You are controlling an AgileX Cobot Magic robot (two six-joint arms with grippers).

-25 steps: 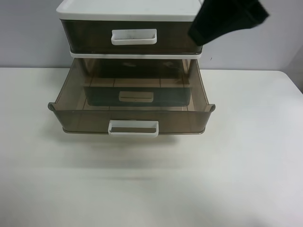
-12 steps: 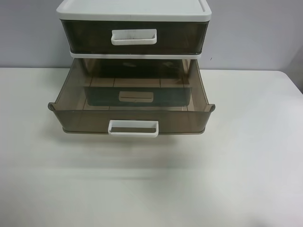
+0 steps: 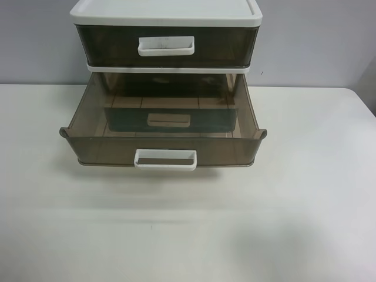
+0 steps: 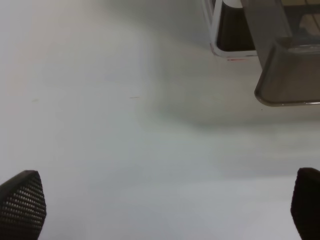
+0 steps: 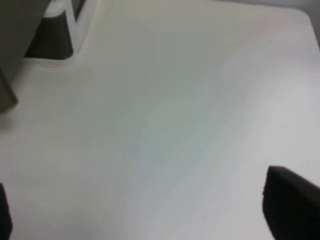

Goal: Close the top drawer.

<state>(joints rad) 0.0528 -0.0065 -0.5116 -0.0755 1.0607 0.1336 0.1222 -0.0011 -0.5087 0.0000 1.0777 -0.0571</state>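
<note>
The top drawer (image 3: 166,45), smoky brown with a scuffed white loop handle, sits flush in the white cabinet (image 3: 164,10) at the back of the table. Below it a similar brown drawer with a clean white handle (image 3: 165,159) stands pulled far out and looks empty. Neither arm shows in the exterior high view. My left gripper (image 4: 164,207) is open above the bare table, apart from a corner of the pulled-out drawer (image 4: 287,75). My right gripper (image 5: 147,210) is open above the table, apart from the cabinet base (image 5: 60,35).
A lower drawer's handle (image 3: 168,120) shows through the pulled-out drawer's floor. The white table (image 3: 188,229) spreads in front of the cabinet, with its edge at the exterior high view's right (image 3: 367,100). A grey wall stands behind.
A black arm that was beside the top drawer's right end a second ago has left the exterior high view. The drawers have not moved.
</note>
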